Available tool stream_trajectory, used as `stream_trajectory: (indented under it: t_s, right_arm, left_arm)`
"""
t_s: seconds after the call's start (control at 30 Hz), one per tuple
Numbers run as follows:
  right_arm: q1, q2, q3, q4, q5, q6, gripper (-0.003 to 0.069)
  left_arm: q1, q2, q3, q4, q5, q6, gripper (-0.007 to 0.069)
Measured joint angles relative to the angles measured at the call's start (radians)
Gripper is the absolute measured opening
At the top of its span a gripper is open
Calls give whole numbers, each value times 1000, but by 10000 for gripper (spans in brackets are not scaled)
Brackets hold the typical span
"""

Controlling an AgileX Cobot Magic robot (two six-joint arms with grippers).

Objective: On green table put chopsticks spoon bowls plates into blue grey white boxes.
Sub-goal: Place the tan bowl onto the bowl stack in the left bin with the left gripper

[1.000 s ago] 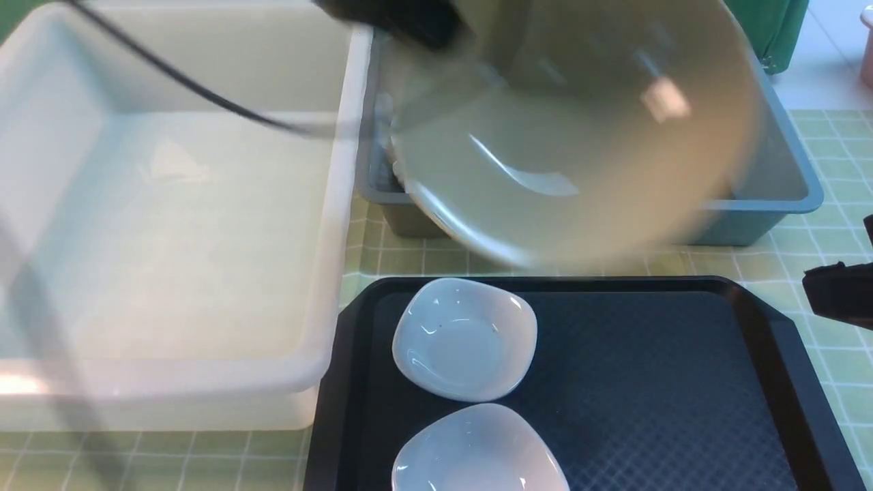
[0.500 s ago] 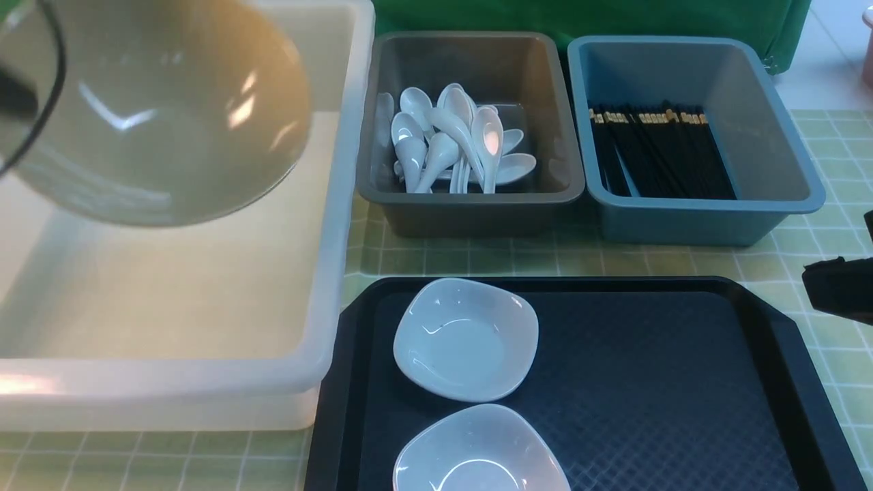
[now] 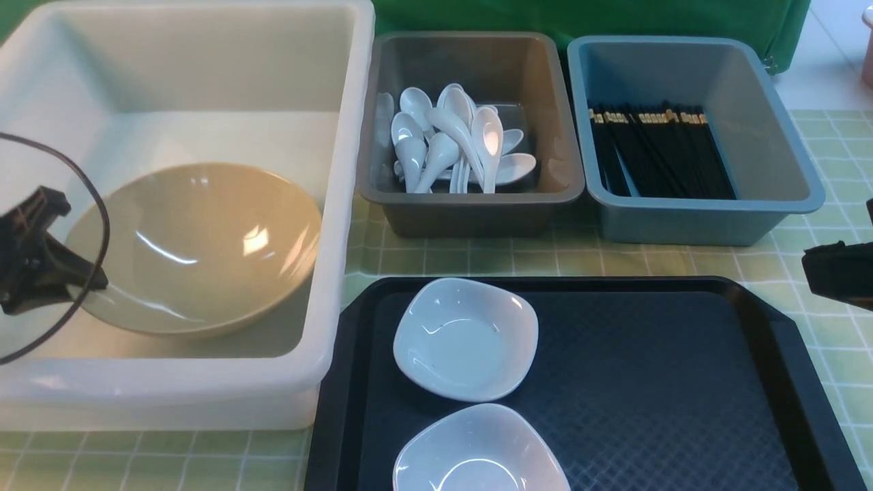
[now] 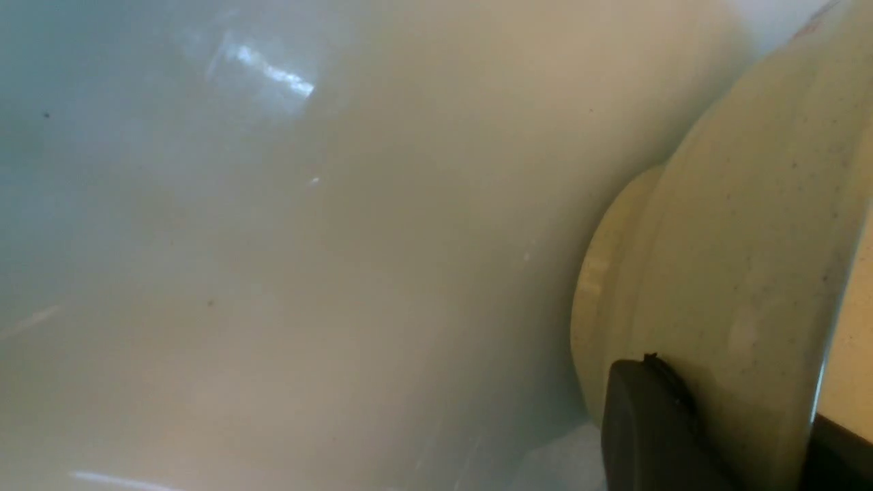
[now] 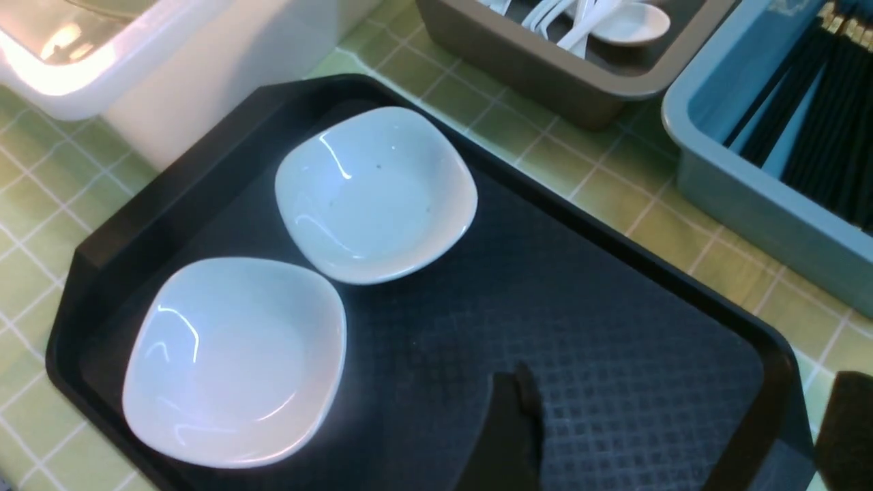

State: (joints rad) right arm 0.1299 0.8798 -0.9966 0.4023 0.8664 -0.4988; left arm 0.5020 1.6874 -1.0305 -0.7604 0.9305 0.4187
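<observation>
The fingers [image 4: 648,429] of the left gripper [image 3: 78,276] are clamping the left rim of the tan bowl [image 3: 204,252]. One black pad is lying on the bowl's outer wall beside the foot ring, and the other is cut off at the edge of the left wrist view. In the front view the gripper is showing only partly at the left edge, with a black cable [image 3: 95,204] looping past it. The bowl is sitting inside the white box [image 3: 341,204], slightly tilted. Whether its foot is touching the box floor is hard to make out.

The fingers [image 5: 511,436] of the right gripper [image 5: 682,443] are standing wide apart, gripping nothing, over the right part of the black tray [image 3: 648,382]. In the front view only a dark block of the gripper is showing at the right edge.

Two small white bowls [image 3: 466,339] [image 3: 477,450] are lying on the tray's left part, the nearer one cut off by the frame. Beyond the tray, the grey box [image 3: 470,204] is holding spoons [image 3: 450,140], and the blue box [image 3: 702,221] to its right is holding chopsticks [image 3: 661,150]. All are resting on the green table [image 3: 842,361].
</observation>
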Motion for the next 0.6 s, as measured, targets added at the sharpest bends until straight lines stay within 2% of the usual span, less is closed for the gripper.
stream_trajectory:
  t_s: [0.23, 0.33, 0.5, 0.53, 0.6]
  right_arm:
    - [0, 0, 0, 0, 0, 0, 558]
    - [0, 0, 0, 0, 0, 0, 558]
    - [0, 0, 0, 0, 0, 1, 558]
    - [0, 0, 0, 0, 0, 1, 558]
    - [0, 0, 0, 0, 0, 2, 558]
  left_arm:
    - [0, 4, 0, -15, -10, -37, 28]
    - [0, 4, 0, -23, -10, -67, 70]
    - [-1, -2, 0, -2, -9, -76, 195]
    - [-3, -16, 0, 1, -8, -77, 261]
    - [-7, -29, 0, 2, -8, -77, 301]
